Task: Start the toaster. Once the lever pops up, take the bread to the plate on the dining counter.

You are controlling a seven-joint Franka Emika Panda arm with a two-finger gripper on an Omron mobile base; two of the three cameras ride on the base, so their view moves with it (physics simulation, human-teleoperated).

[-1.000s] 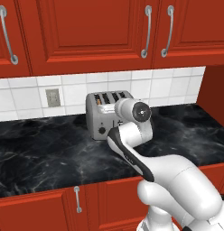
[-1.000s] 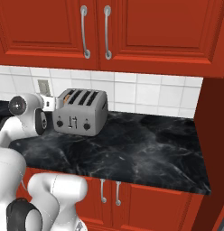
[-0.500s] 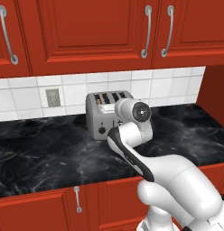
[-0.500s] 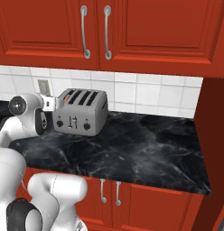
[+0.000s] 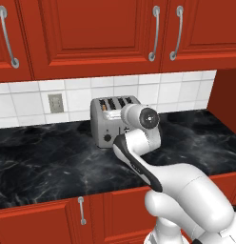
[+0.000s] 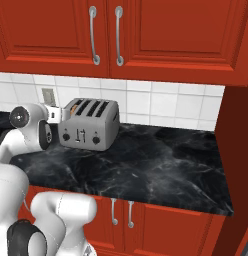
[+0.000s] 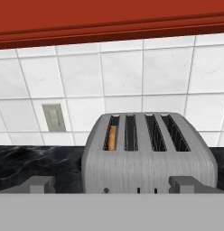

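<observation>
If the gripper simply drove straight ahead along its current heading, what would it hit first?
Most likely the toaster: the open gripper faces its grey front squarely, the fingertips spread to either side. How far off it stands is hard to judge.

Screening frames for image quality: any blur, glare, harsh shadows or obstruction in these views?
Left base view: sharp, evenly lit, but the arm covers part of the toaster. Right base view: crisp, with soft sheen on the counter and no glare. Hand view: in focus, the bread plain in the leftmost slot, no lens distortion.
</observation>
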